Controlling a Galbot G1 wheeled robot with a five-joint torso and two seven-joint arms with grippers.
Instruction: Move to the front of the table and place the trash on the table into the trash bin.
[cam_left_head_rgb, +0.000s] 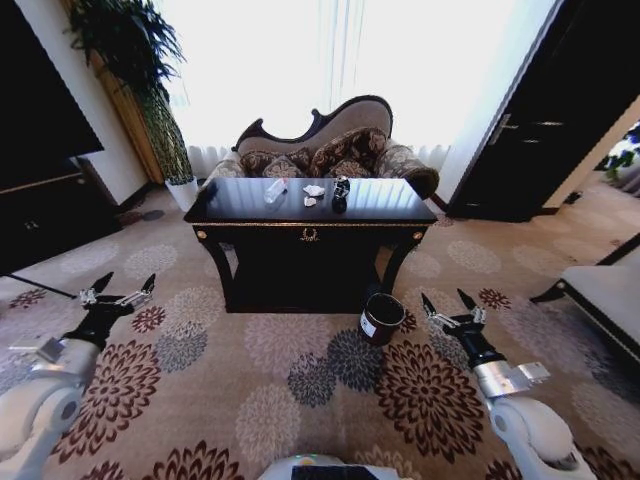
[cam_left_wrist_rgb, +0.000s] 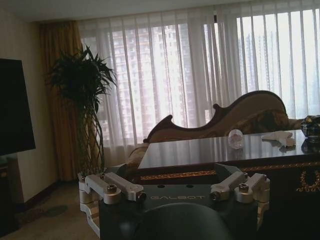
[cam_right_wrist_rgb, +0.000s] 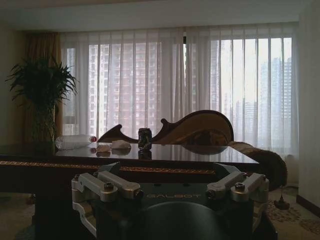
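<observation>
Head view. Black table (cam_left_head_rgb: 310, 236) centre frame, sofa (cam_left_head_rgb: 330, 150) behind it, potted plant (cam_left_head_rgb: 150, 90) upper left. On the tabletop, clustered near mid-back: clear plastic bottle (cam_left_head_rgb: 275, 191) lying left of the group, white paper wads (cam_left_head_rgb: 313, 193) in the middle, dark can (cam_left_head_rgb: 341, 191) upright at right, just beside the wads. Trash bin (cam_left_head_rgb: 381, 318) on the carpet below the table's right front, near the leg, mouth open and tilted toward camera. Left gripper (cam_left_head_rgb: 124, 288) low at left of frame, jaws spread wide, holding nothing. Right gripper (cam_left_head_rgb: 448, 303) low at right of frame, near the bin, jaws also wide and empty. Both well short of the tabletop.

Left wrist view. Tabletop edge across mid-right; bottle (cam_left_wrist_rgb: 235, 138) seen end-on, wads (cam_left_wrist_rgb: 280, 137) further right, can (cam_left_wrist_rgb: 311, 127) at right edge.

Right wrist view. Bottle (cam_right_wrist_rgb: 75, 141) lying on its side at mid-left, wads (cam_right_wrist_rgb: 114, 146) next, can (cam_right_wrist_rgb: 144, 138) upright toward centre.

Handling, judged: wads light and soft, will crush, pinch anywhere. Can probably light, stiff, slick; take across the middle of the body. Bottle light, smooth, prone to roll on the glossy top; grip across the barrel.
</observation>
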